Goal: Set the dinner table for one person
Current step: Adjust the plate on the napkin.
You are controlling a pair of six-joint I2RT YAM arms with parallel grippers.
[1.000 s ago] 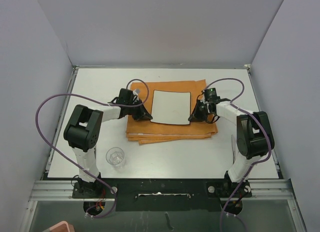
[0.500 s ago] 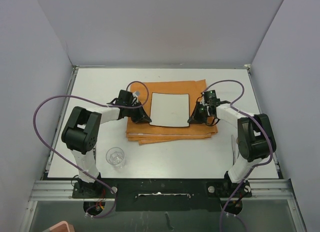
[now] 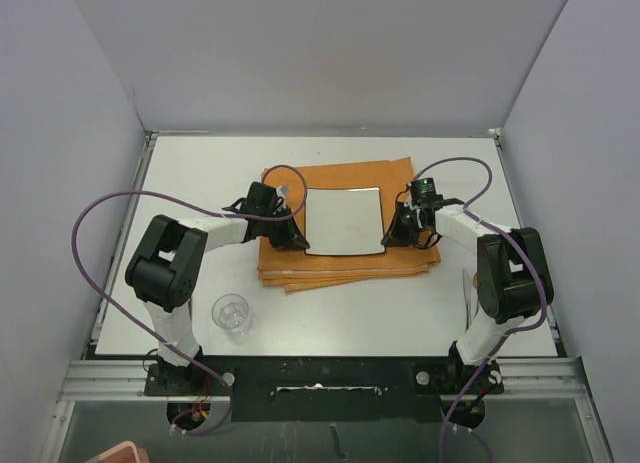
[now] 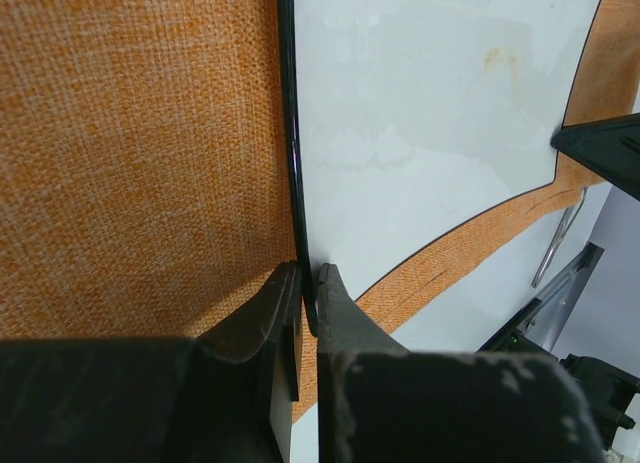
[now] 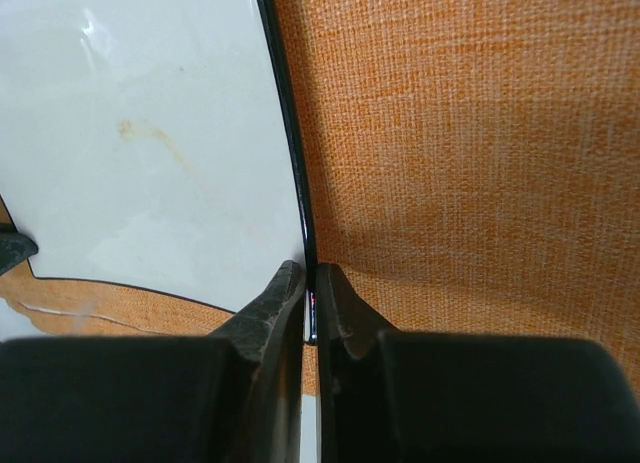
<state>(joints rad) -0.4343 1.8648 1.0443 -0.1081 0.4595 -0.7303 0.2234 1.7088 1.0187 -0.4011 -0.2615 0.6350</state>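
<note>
The dinner table [image 3: 400, 313], flat and off-white, bears a folded orange cloth mat [image 3: 345, 270]. The left gripper [image 3: 298, 239] and right gripper [image 3: 391, 233] each clamp the square white plate [image 3: 345, 221]. A clear glass cup [image 3: 231, 312] stands apart.

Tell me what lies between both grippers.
The square white plate, over the folded orange cloth mat; the left gripper and right gripper each pinch one edge, in the top view.

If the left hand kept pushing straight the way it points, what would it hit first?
The white plate: the left hand is shut on its dark rim. It seems to point downward, so the orange mat would come next, though depth is unclear.
</note>
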